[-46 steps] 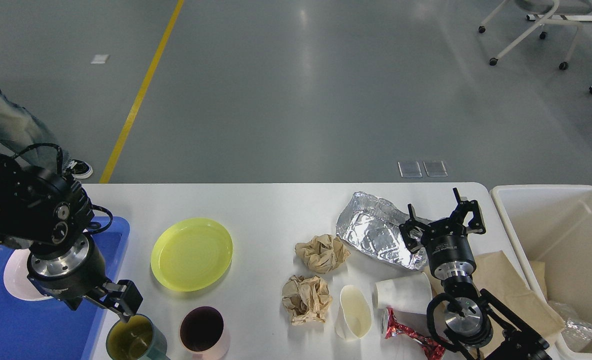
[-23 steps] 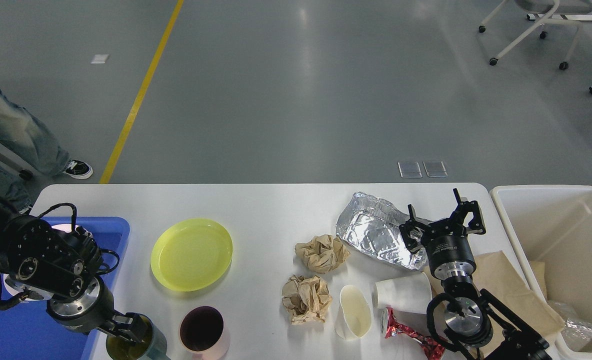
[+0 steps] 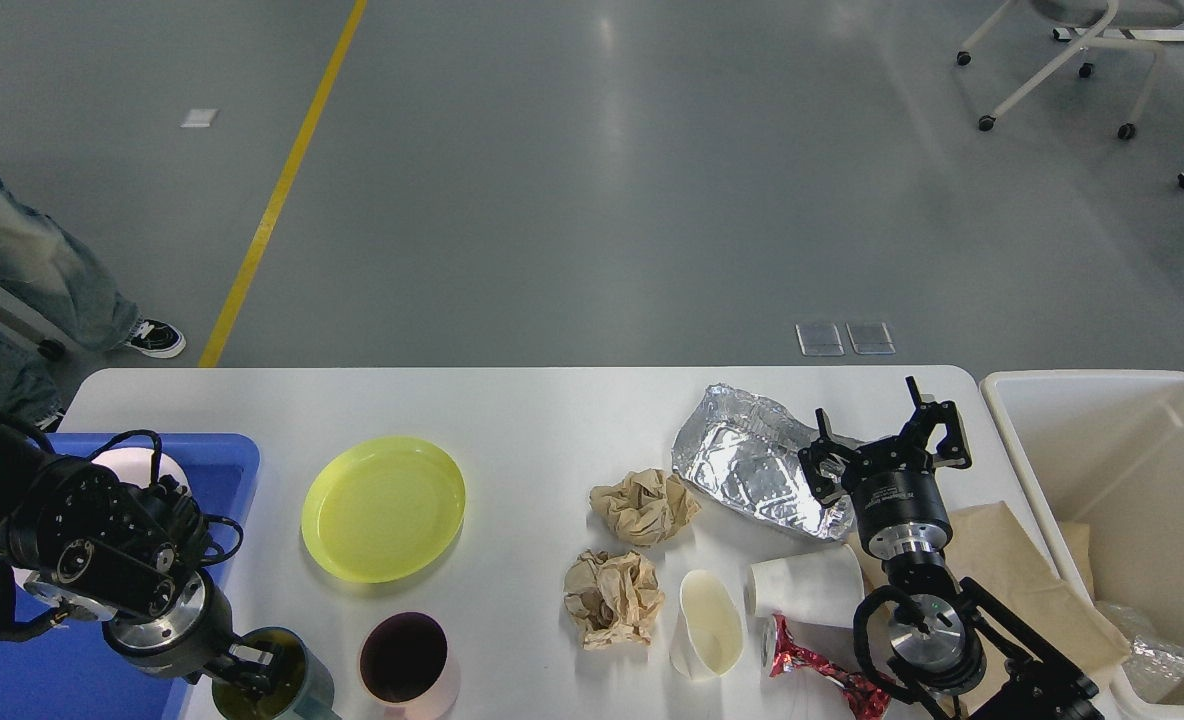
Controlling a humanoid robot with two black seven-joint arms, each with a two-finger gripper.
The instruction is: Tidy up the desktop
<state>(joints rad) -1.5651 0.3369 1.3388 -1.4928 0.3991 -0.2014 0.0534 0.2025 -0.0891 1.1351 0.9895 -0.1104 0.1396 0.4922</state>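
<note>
I have a single view, from the head, looking forward and down across the table from its near edge, with grey floor filling the upper half beyond.

Desktop white, smooth, slightly glossy. On it: foil tray crinkled shiny metal foil; two brown paper wads just left of the foil, matt, rough, crumpled. Yellow plate further left, glossy translucent plastic. Paper cups below the foil, white, matt. Red wrapper shiny, creased. Flat brown paper sheet right of the foil, matt. Blue tray smooth plastic; beige bin matt plastic.
</note>
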